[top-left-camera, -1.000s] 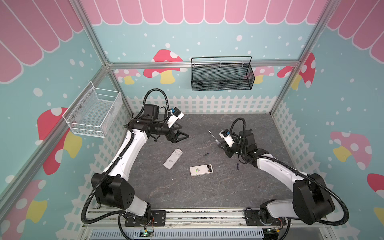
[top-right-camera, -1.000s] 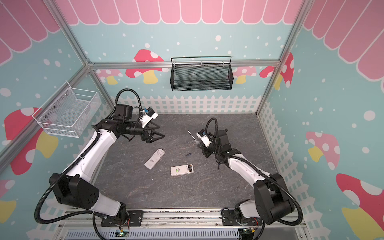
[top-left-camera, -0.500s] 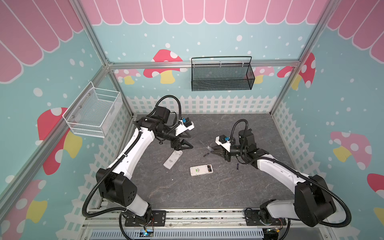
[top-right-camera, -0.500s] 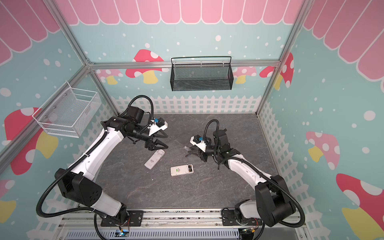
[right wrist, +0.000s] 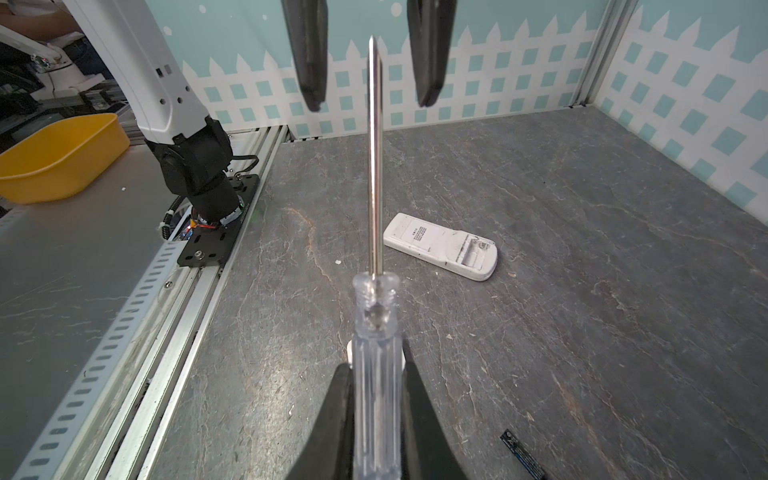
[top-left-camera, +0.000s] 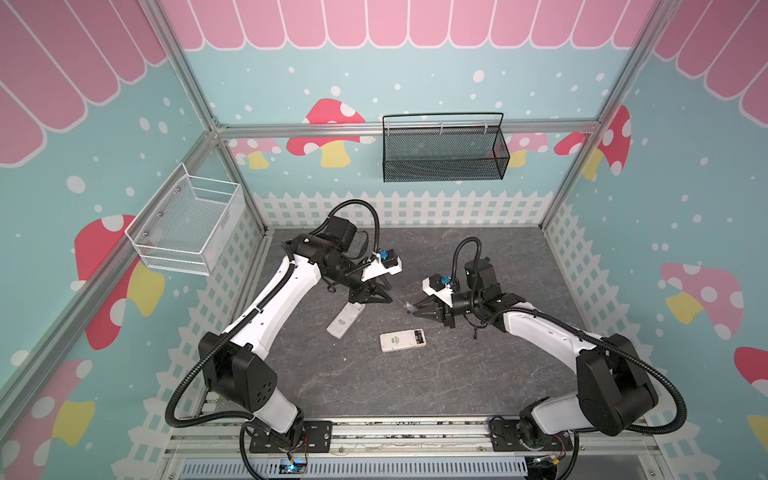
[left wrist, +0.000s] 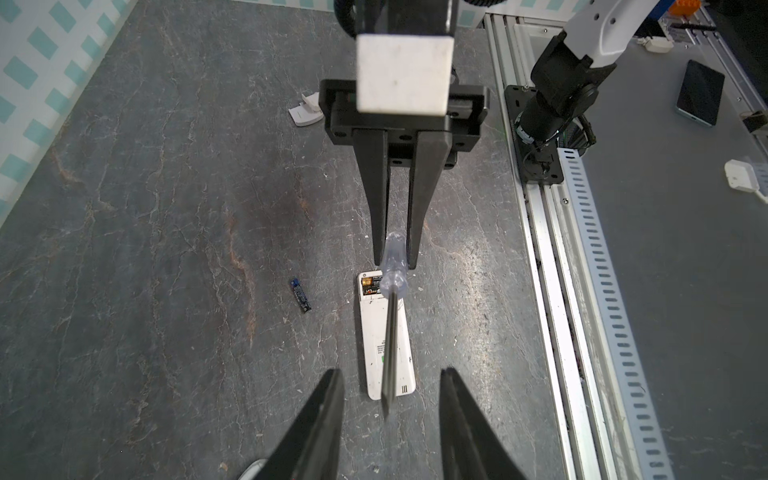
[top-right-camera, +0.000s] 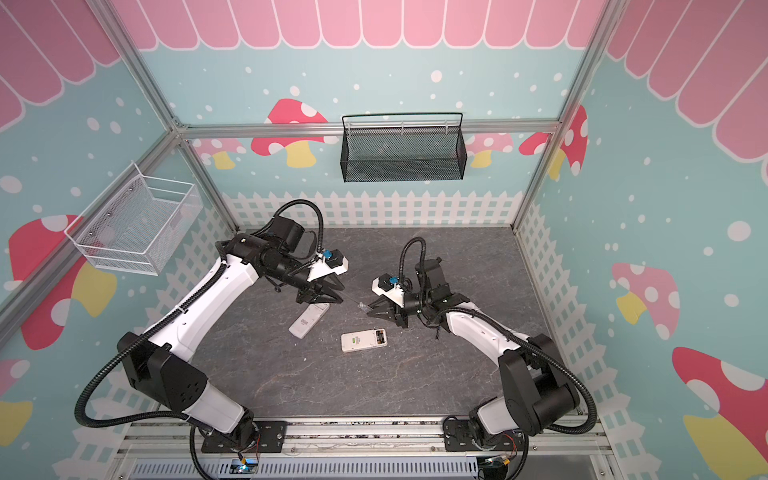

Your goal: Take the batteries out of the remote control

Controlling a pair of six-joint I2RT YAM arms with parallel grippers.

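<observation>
A short white remote control [top-left-camera: 403, 340] lies back up in mid-table, and batteries [left wrist: 370, 286] with gold ends sit in its uncovered compartment. One dark blue battery [left wrist: 300, 295] lies loose on the slate beside it, also in the right wrist view [right wrist: 521, 455]. My right gripper [top-left-camera: 413, 313] is shut on the clear handle of a screwdriver [right wrist: 376, 187] and holds it level above that remote. My left gripper [left wrist: 390, 372] faces it, open, one finger on each side of the shaft tip without touching it.
A longer white remote [top-left-camera: 346, 320] with a bare compartment lies left of centre, partly under the left gripper. A small white cover piece [left wrist: 305, 110] rests beneath the right arm. A black mesh basket [top-left-camera: 442, 149] and a white wire basket [top-left-camera: 187, 228] hang on the walls.
My left arm swung from the back left to the middle and its jaws narrowed around the shaft tip. My right gripper carried the screwdriver left, pointing it at the left gripper.
</observation>
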